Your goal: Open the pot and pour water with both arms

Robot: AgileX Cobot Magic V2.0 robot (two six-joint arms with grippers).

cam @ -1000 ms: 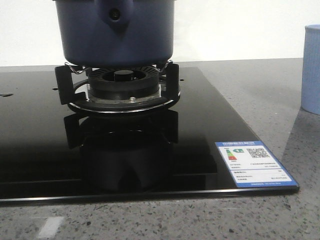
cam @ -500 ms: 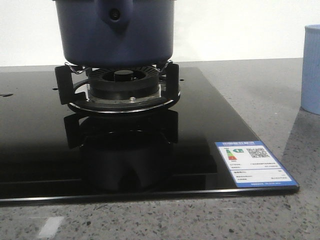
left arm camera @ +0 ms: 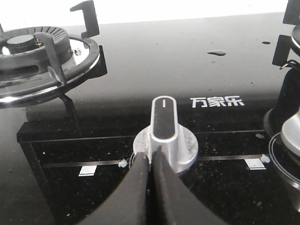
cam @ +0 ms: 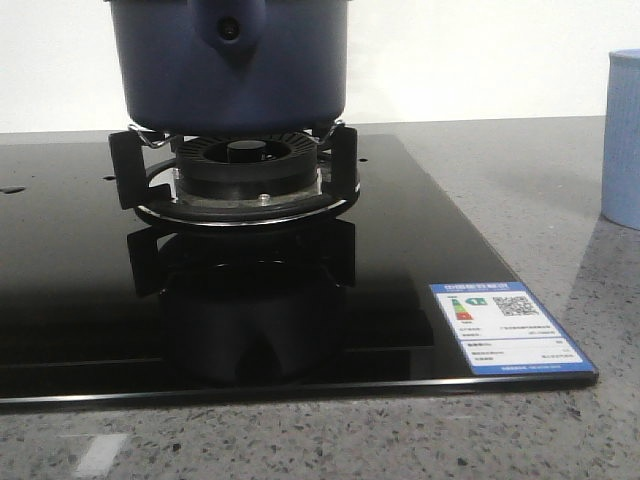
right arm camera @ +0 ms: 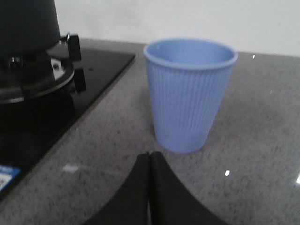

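Observation:
The dark navy-blue pot (cam: 230, 65) stands on the gas burner (cam: 240, 175) of the black glass hob; its top and lid are cut off by the frame. In the right wrist view the pot (right arm camera: 28, 21) shows dark at the corner. A pale blue ribbed cup (right arm camera: 190, 93) stands upright on the grey counter, just ahead of my right gripper (right arm camera: 149, 154), which is shut and empty. The cup's side (cam: 622, 140) also shows in the front view. My left gripper (left arm camera: 151, 152) is shut with nothing held, its tips right in front of the silver stove knob (left arm camera: 165, 124).
A second burner with pan supports (left arm camera: 42, 61) sits on the black hob (cam: 420, 230). Small water drops (left arm camera: 216, 52) lie on the glass. An energy label (cam: 505, 340) is stuck at the hob's near right corner. Speckled grey counter (right arm camera: 253, 164) surrounds the hob.

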